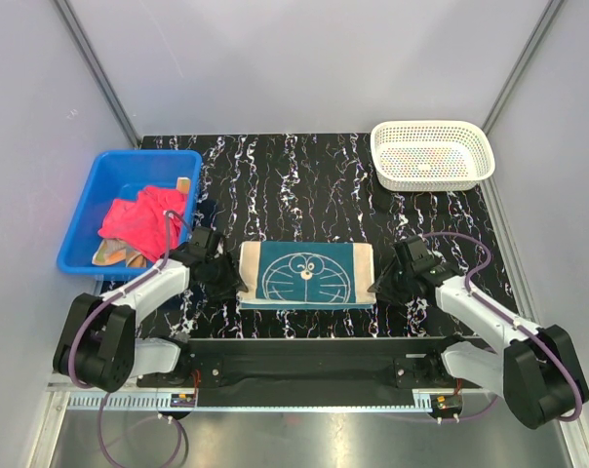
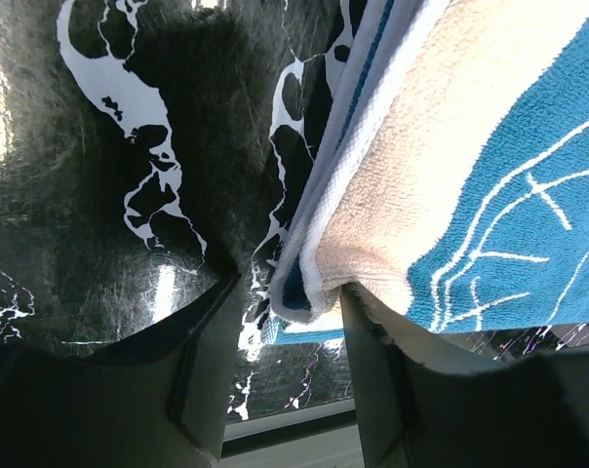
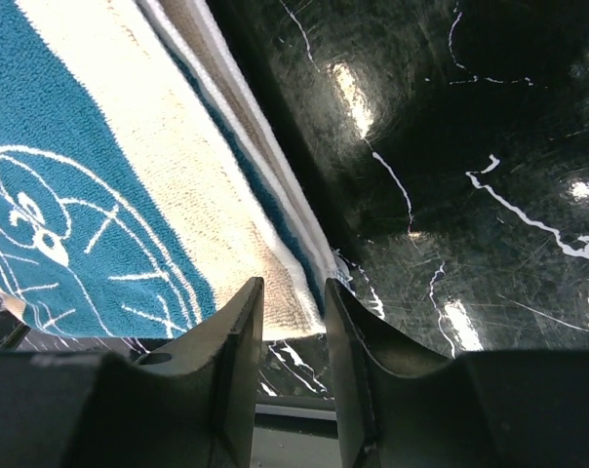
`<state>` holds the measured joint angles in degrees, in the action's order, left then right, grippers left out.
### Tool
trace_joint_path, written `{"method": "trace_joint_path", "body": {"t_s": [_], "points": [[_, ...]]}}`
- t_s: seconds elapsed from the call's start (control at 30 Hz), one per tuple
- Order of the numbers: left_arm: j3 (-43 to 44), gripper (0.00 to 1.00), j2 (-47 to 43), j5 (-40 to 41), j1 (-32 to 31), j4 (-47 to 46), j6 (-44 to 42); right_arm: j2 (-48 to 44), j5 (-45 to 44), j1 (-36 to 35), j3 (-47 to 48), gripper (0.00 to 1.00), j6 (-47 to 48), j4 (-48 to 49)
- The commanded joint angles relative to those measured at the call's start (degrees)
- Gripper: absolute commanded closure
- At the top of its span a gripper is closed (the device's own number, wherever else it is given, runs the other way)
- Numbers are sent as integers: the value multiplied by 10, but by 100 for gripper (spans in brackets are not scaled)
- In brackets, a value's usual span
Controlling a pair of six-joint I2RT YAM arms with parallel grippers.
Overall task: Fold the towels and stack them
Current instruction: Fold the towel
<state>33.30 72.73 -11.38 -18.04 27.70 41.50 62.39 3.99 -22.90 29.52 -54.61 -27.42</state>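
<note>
The teal towel (image 1: 304,275) with the white cartoon face lies folded on the black marbled table, beige edges at left and right. My left gripper (image 1: 221,278) is low at its left edge, open, the towel's near-left corner (image 2: 490,195) resting by the right finger (image 2: 373,390). My right gripper (image 1: 387,286) is low at its right edge, open, the near-right corner (image 3: 99,195) just beyond the fingertips. Neither jaw pinches cloth. The pink-red towel (image 1: 143,216) lies crumpled in the blue bin, with the orange-peach towel (image 1: 114,255) under it.
The blue bin (image 1: 99,166) stands at the left of the table. A white mesh basket (image 1: 431,125) stands at the back right. Grey walls close in both sides. The table's near edge and the arms' mounting rail run just on the near side of both grippers.
</note>
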Motion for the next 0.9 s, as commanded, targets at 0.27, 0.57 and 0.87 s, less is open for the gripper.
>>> {"method": "trace_joint_path", "body": {"t_s": [0.27,0.57,0.87], "points": [[6,79,-19,-8,-4,-6,5,-8,-6,-7,-13,81,-17,32],[31,100,-60,-9,-5,38,9,-25,-6,-7,-17,100,-9,31],[80,100,-93,-30,-10,103,18,-22,-35,-7,75,100,49,-91]]}}
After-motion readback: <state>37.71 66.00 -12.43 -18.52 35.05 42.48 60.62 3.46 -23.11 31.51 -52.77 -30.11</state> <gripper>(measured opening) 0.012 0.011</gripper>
